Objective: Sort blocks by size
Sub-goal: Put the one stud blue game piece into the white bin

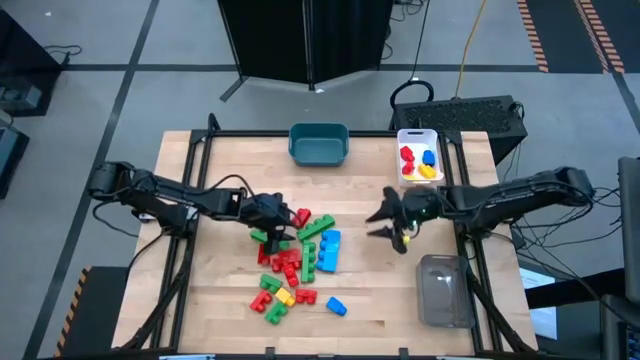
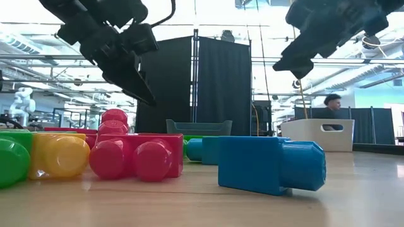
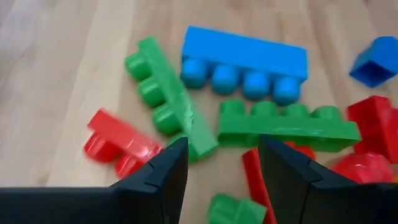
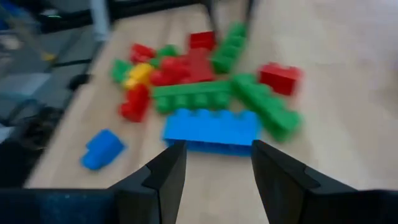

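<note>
Piled near the middle of the wooden table, slightly toward the left arm's side: the blocks, red, green, blue and yellow, lying at mixed angles. Largest among them a long blue block, long axis running roughly from the table's far edge toward its near edge in the high view, on its side with four studs pointing sideways, seen from the left wrist. Beside it two long green blocks: one parallel to the blue one, the other slanted, the two spreading apart like a V. Apart from the pile, toward the near edge, a short blue block, tilted diagonally, lying on its side in the low view with its stud end pointing right. Above the pile's far-left part, the left gripper, fingers parted with a moderate gap, nothing between them, tips aimed down at the blocks. To the right of the pile, raised over bare wood, the right gripper, fingers likewise apart and empty, pointing toward the long blue block. At the far edge, a teal bin; to its right a white bin holding a few red, blue and yellow pieces; by the right near corner a clear bin.
</note>
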